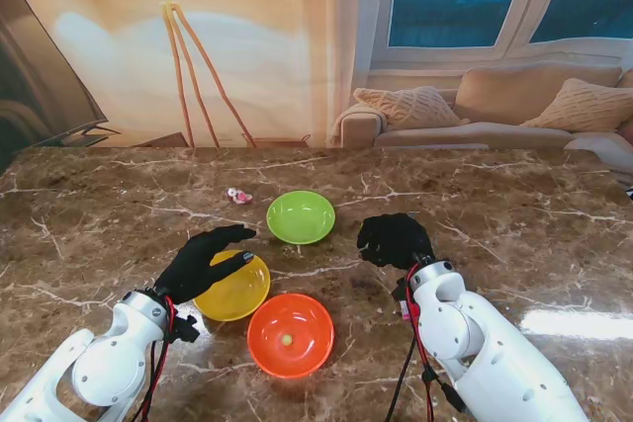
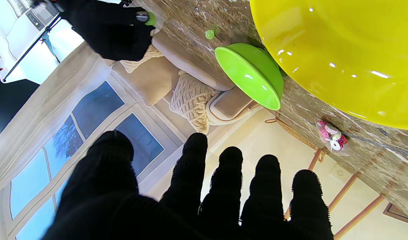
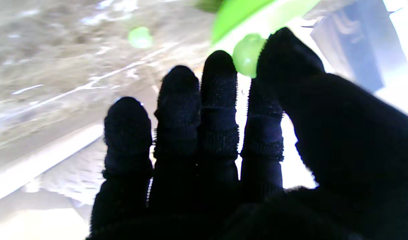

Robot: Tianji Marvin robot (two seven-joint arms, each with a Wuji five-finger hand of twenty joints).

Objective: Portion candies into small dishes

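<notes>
- The marble surface (image 1: pixel 514 205) carries three dishes.
- The left hand (image 1: pixel 208 262), fingers spread and holding nothing, hovers over the yellow dish (image 1: pixel 237 294).
- The right hand (image 1: pixel 394 240) pinches a green candy (image 3: pixel 246 55) beside the green dish (image 1: pixel 301 216).
- The orange dish (image 1: pixel 290 334) holds one candy (image 1: pixel 287 340) (pale, tiny).

Seen from the stand, high over the desk (image 1: pixel 119 205), facing the far sofa (image 1: pixel 495 111). Each wrist camera peers close along its own fingers, picture inverted; all three views share the green dish (image 1: pixel 301 216).
</notes>
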